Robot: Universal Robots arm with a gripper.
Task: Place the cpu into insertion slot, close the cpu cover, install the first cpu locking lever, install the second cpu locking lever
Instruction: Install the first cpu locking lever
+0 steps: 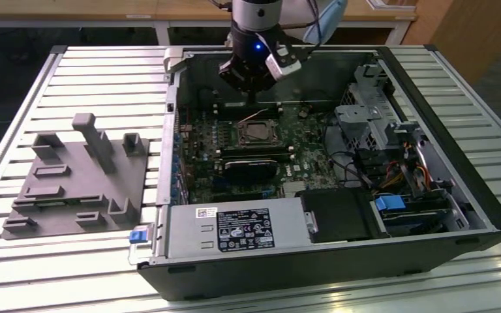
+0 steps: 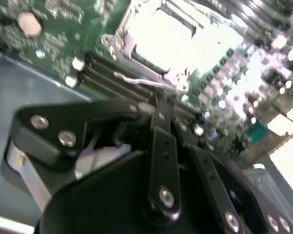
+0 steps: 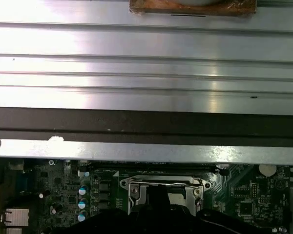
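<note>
The cpu, a pale silvery square, sits in the insertion slot just below the hand. The cpu cover, a thin metal frame, seems to lie down over it. A locking lever juts free beside the slot, likely why the hand hovers there. The hand is shut on nothing.

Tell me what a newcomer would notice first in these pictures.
An open black computer case lies on the slatted metal table, its green motherboard exposed. The arm's pincer hangs inside it, close to the insertion slot with its silvery frame. At the exterior view's left sits a grey moulded fixture.
</note>
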